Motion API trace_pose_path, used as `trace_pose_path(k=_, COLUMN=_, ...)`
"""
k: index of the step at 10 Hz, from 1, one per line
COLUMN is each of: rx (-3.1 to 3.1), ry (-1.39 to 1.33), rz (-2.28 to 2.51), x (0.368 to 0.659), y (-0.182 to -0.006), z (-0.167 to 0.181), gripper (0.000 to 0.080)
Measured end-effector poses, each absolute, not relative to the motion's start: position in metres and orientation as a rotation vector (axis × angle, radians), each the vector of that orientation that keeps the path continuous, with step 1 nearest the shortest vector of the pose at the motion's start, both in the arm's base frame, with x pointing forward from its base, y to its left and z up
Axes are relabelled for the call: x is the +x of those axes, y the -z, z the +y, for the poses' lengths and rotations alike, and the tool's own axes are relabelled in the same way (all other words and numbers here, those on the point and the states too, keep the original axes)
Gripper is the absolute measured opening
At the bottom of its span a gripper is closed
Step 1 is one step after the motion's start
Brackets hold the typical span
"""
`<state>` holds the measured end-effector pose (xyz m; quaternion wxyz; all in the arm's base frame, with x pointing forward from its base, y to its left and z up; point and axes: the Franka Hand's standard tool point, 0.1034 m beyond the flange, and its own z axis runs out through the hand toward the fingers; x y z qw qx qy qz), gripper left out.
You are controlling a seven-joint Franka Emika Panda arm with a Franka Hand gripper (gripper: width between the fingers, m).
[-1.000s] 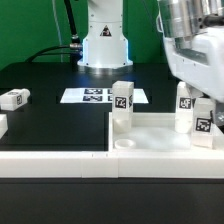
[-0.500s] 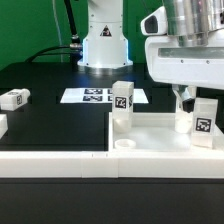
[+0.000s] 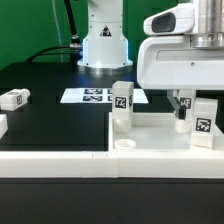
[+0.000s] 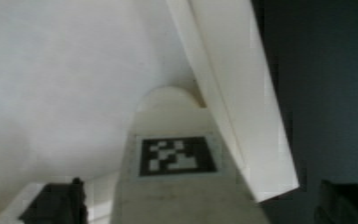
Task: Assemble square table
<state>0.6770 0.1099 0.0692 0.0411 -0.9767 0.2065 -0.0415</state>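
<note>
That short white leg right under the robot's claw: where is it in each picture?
Exterior view: the leg stands on the square top, at the exterior view's right, under the open gripper.
Wrist view: the leg is in the centre, its tag facing the camera.
Shared landmark: the raised rim beside it.

The first leg (image 4: 172, 160) stands upright on the tray top (image 3: 150, 138), between the spread fingers of my claw (image 3: 181, 104) and clear of both. Just beside my claw, nearer the camera, stands a second leg (image 3: 205, 122). A third leg (image 3: 121, 101) stands at the tray's other far corner, toward the exterior view's left of my claw. Farther that way, on the desk (image 3: 60, 120), lie the marker board (image 3: 100, 96) and a loose leg (image 3: 13, 98), well apart from my claw.
</note>
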Motion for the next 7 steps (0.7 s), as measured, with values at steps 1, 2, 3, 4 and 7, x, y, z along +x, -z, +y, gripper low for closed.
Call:
trace_pose_path(k=1, rx=-2.981, ry=0.124, rz=0.664, x=0.677, y=-0.0692, z=0.1104, gripper=0.0644)
trace_pose_path(k=2, rx=-2.956, ry=0.119, rz=0.744, x=0.6769, y=-0.0692, z=0.1111, gripper=0.0488)
trace_pose_path(k=3, rx=-2.937, ry=0.11, rz=0.813, x=0.6762, y=-0.0685, z=0.1091, gripper=0.0305)
trace_pose_path(k=4, rx=-2.897, ry=0.099, rz=0.943, x=0.6756, y=-0.068, z=0.1071, gripper=0.0291)
trace_pose_path(k=7, rx=-2.7, ry=0.076, rz=1.391, x=0.6732, y=-0.0682, z=0.1099, gripper=0.0291)
